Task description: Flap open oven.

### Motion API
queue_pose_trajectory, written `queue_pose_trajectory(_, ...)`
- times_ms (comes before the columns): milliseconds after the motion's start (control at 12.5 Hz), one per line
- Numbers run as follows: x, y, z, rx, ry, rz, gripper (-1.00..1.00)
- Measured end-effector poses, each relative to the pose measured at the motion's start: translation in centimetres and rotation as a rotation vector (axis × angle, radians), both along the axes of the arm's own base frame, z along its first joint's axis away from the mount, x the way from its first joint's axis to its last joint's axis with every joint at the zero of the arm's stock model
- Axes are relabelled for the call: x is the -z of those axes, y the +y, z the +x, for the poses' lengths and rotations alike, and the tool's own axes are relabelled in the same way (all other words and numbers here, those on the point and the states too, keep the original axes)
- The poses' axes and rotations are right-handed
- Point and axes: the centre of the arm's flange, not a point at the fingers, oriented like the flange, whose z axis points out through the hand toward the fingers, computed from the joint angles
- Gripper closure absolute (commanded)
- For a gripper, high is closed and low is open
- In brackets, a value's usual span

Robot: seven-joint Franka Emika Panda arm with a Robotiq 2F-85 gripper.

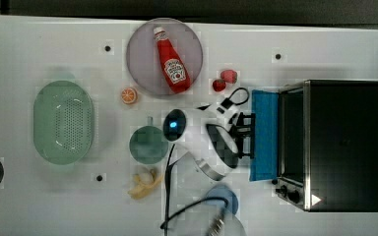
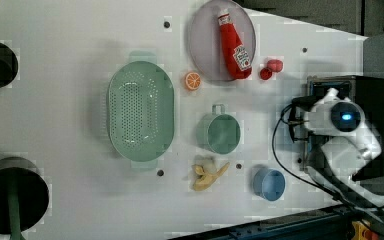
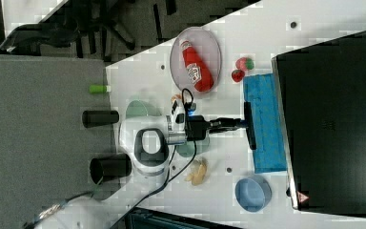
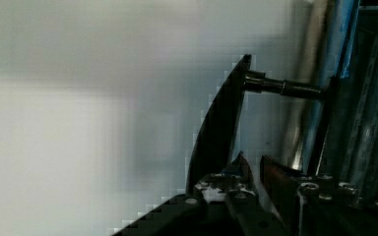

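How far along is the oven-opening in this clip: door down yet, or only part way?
Only part way: the oven has its blue glass door swung partly out from the front frame, not yet flat in the top view and the right view. In hand: the gripper is closed on the door's bar handle. Left: lowering the door the rest of the way, then letting go and backing away.

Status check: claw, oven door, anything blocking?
Claw clamped on door handle. Oven door flapped part way down. Blue bowl beside the door, not under it.
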Motion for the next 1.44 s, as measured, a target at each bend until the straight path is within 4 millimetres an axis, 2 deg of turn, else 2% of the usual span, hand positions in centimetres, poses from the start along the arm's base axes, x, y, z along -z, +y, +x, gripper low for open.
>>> queue_pose_trajectory(240,4.8,2.6,-1.6,-0.006,-0.015,-0.078,0.65)
queue_pose_trajectory(400,7.4,3.4,-2.6,0.037,-0.011,-0.100,0.65)
queue_pose_trajectory(480,8.2,3.8,-2.5,0.044,-0.011,-0.118,0.65)
queue_pose_trajectory(720,7.2,4.3,-1.3,0.135,-0.071,-0.090,0.65)
queue_pose_trajectory(800,6.5,4.3,-1.0,0.236,-0.102,-0.044,0.65)
queue_pose_trajectory(960,3.7,4.4,0.4,0.457,-0.168,0.056,0.65)
queue_pose_trajectory(1040,1.5,4.8,1.1,0.516,-0.207,0.100,0.65)
queue_pose_trajectory(1200,-4.2,5.3,2.6,0.650,-0.297,0.204,0.65)
queue_pose_trajectory(1440,-14.0,5.4,3.6,0.788,-0.392,0.312,0.65)
